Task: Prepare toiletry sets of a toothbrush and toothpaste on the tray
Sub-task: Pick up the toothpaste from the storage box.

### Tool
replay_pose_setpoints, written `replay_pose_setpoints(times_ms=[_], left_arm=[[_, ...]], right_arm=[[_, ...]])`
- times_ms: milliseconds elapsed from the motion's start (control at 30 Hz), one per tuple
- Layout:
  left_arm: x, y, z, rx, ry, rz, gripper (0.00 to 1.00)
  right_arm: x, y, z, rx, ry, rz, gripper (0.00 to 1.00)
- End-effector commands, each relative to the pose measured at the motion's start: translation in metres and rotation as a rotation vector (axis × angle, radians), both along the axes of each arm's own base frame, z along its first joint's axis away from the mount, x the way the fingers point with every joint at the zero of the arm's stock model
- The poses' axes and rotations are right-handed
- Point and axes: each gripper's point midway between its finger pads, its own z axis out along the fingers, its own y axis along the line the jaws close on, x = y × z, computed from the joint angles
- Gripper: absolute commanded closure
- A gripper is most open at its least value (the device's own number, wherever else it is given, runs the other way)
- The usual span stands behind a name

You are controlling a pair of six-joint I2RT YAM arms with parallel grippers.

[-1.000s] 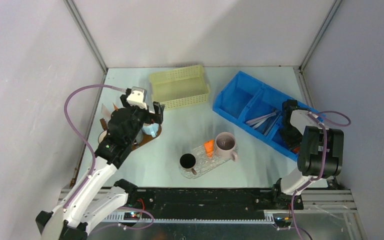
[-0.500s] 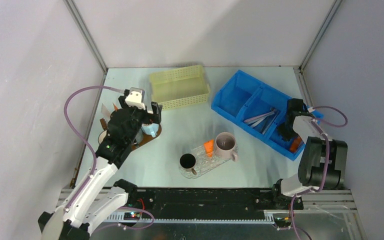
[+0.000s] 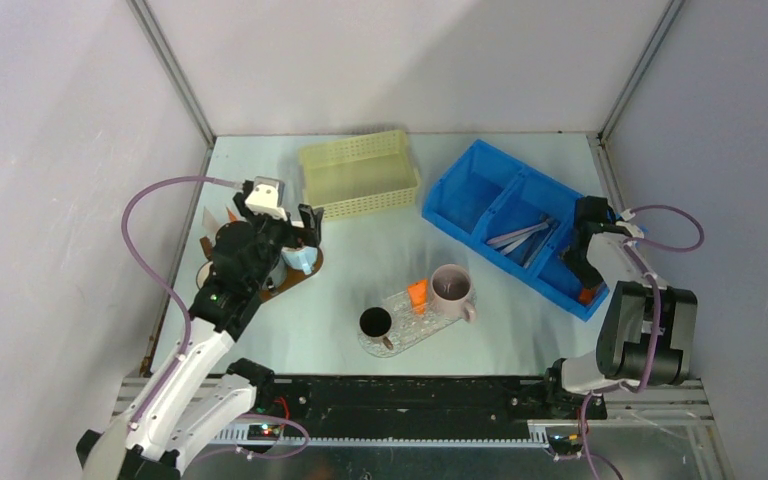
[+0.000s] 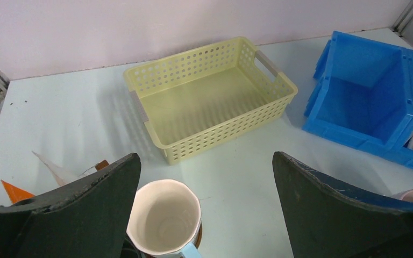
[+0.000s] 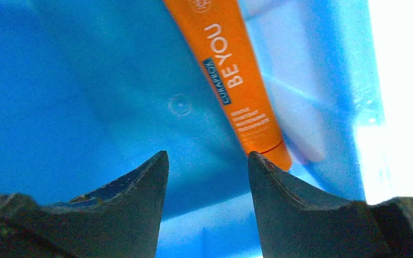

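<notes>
An orange toothpaste tube (image 5: 236, 80) lies on the floor of the blue bin (image 3: 480, 190), seen close up in the right wrist view. My right gripper (image 5: 207, 156) is down in that bin, open, with only blue floor between the jaws. Its right fingertip (image 5: 258, 161) sits at the tube's lower end. Pale toothbrushes (image 3: 520, 237) lie in the bin's middle compartment. Another orange tube (image 3: 417, 295) rests on the clear tray (image 3: 430, 330) between a black mug (image 3: 375, 322) and a pink mug (image 3: 450, 288). My left gripper (image 4: 204, 158) hangs wide open above a pale blue mug (image 4: 164, 223).
A yellow perforated basket (image 4: 209, 97) stands at the back centre. The pale blue mug sits on a brown tray (image 3: 285, 283) at the left. An orange tube (image 4: 13, 191) and a white tube (image 4: 54, 166) lie beside that tray. Walls enclose the table on three sides.
My right gripper has risen a little and turned inside the blue bin. The left arm has barely moved and stays wide open.
</notes>
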Motion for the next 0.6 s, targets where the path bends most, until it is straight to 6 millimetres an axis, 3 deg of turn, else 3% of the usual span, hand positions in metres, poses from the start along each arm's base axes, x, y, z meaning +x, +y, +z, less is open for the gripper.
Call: replay_pose_setpoints(times_ms=[0,233,567], left_arm=[[-0.002,-0.002,0.011,-0.033,-0.046,-0.013,0.01],[-0.003,-0.003,0.012,-0.040,-0.051,-0.025,0.01],[-0.006,-0.003,0.013,-0.047,-0.060,-0.027,0.01]], right_arm=[[-0.006,-0.023,0.007,-0.154,0.076,-0.060,0.38],[-0.006,-0.031,-0.001,-0.196,0.156,-0.089,0.29],[0.002,-0.009,-0.040,0.083,0.140,-0.051,0.28]])
